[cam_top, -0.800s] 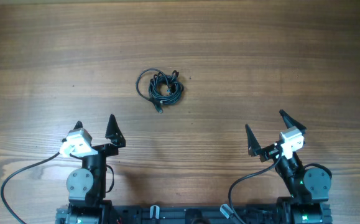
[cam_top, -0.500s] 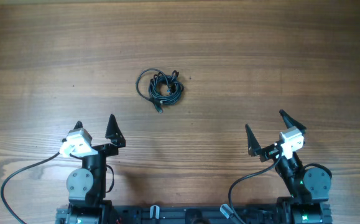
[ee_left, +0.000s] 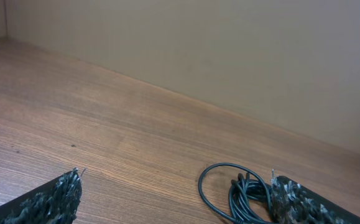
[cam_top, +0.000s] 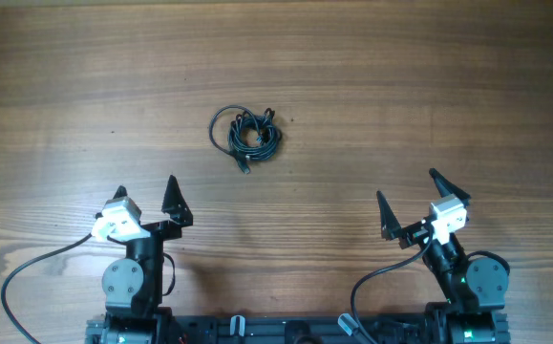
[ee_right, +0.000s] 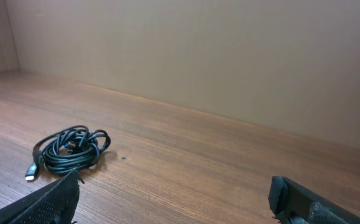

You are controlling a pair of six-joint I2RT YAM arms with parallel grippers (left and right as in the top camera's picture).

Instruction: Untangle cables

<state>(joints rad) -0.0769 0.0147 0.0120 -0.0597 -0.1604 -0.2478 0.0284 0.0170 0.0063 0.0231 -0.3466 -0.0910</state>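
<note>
Both arms sit at the near edge of the table (cam_top: 419, 76). My left gripper (cam_top: 145, 187) has its jaws spread wide with nothing between them. The right gripper (cam_top: 406, 184) is the same, wide and empty. Ahead of them, well apart from either, the cables (cam_top: 245, 134) lie as one small tight coil, nearer the left arm's side than the right's. A looser loop bulges out on the coil's left, and a plug end (cam_top: 244, 168) pokes out toward me. The first risk I see is that the cords are thin and lie flat on the wood, so a descent that runs a little too deep puts the fingertips into the tabletop. The second is that wide jaws closing on the middle of the coil would catch several strands at once, and a pull from there would likely drag the whole bundle or cinch the knot tighter. The third is that the target is small for two arms, so if both converge on it the fingers may foul each other. In the left wrist view one finger already hides part of the coil, so I cannot judge that side's strands. Further out there is open wood up to the wall (ee_left: 229, 50), and a sharp tug could flick the light bundle that way, out of easy reach.
</note>
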